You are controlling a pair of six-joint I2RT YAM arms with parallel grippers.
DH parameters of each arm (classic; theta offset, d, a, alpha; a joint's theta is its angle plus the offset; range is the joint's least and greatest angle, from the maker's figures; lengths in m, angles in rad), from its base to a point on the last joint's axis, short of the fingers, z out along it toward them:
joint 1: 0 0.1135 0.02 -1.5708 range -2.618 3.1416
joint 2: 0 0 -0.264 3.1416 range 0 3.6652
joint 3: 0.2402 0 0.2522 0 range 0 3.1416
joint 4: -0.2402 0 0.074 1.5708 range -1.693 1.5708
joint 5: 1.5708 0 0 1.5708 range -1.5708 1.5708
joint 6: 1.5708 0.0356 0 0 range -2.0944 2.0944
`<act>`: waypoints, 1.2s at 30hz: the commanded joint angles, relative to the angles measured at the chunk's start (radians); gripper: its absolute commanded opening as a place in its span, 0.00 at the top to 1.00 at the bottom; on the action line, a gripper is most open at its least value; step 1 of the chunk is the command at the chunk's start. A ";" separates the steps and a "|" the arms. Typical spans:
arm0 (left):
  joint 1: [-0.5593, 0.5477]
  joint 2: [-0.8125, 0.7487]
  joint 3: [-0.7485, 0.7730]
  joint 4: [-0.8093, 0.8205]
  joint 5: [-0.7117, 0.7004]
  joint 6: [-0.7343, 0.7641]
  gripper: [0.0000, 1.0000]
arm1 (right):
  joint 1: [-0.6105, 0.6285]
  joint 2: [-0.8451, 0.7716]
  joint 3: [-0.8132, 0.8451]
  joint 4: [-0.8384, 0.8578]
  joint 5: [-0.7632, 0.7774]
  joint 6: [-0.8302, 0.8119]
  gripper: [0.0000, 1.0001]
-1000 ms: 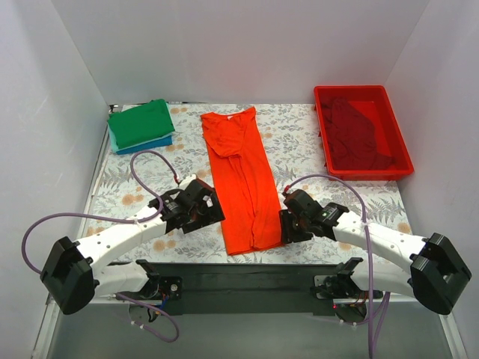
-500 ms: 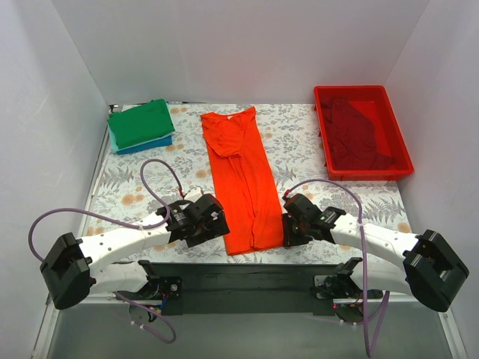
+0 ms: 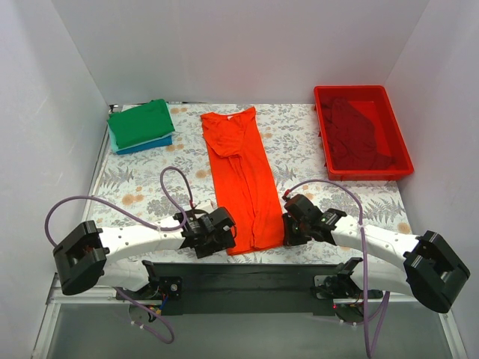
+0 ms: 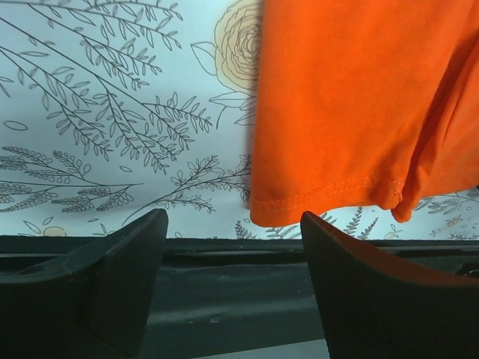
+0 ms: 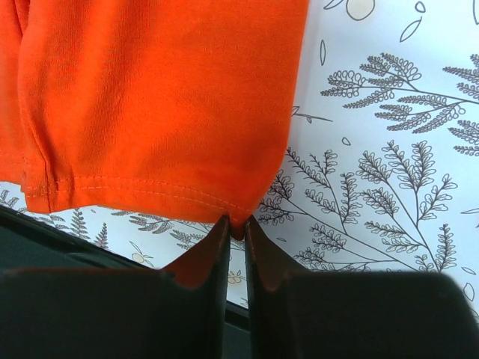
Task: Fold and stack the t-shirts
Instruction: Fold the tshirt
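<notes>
Pinching orange t-shirt (image 5: pixel 150 97) hem corner, right gripper (image 5: pixel 237 224) clamped; left gripper (image 4: pixel 233 221) spread apart near opposite hem corner.

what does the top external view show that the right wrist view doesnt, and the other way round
Only the top external view: the whole length of the orange t-shirt, the green t-shirt folded on the blue t-shirt, the red bin holding the dark red t-shirt, and the left hand by the hem's left corner.
Only the right wrist view: the right hand pinched shut on the hem's right corner, and the hem's stitching.
Both: the orange t-shirt's near hem and the floral table cover.
</notes>
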 commanded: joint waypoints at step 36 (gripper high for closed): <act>-0.081 0.134 -0.067 0.187 0.007 -0.138 1.00 | -0.002 -0.055 -0.035 0.019 -0.022 0.012 0.89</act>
